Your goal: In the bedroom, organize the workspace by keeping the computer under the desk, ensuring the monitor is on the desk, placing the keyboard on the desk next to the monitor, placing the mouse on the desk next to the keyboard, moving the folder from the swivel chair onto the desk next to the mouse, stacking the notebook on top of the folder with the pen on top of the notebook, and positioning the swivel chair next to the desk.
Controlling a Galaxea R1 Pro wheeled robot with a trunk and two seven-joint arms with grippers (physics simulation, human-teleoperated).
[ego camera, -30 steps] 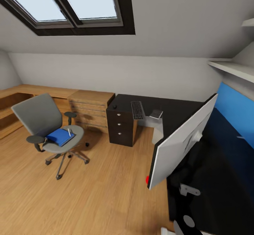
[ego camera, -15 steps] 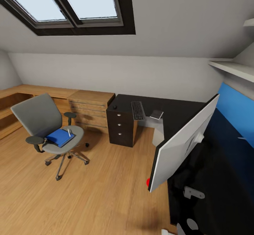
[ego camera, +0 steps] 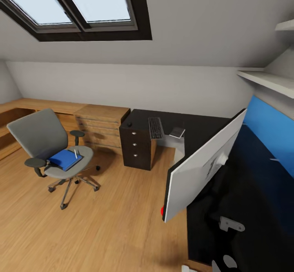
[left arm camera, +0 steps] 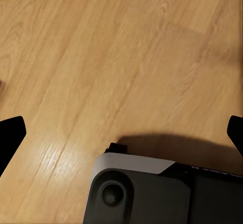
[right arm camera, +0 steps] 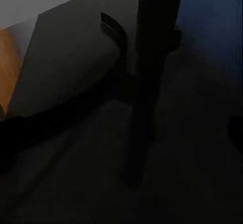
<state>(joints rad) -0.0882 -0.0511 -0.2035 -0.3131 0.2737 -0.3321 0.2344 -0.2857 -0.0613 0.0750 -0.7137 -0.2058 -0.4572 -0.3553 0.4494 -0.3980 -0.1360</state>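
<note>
While both fingers spread apart, one folder (ego camera: 63,158) rests on one swivel chair (ego camera: 44,141).

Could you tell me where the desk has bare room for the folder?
The desk top is bare between the notebook and the monitor. Its far end is crowded: mouse, keyboard and notebook sit close together. The folder lies on the swivel chair.

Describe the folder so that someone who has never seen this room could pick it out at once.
Look to the grey swivel chair standing on the wooden floor, away from the black desk. The folder lies flat on its seat, with a thin whitish pen resting on top. It is bright blue and small, unlike the long blue wall panel behind the monitor.
</note>
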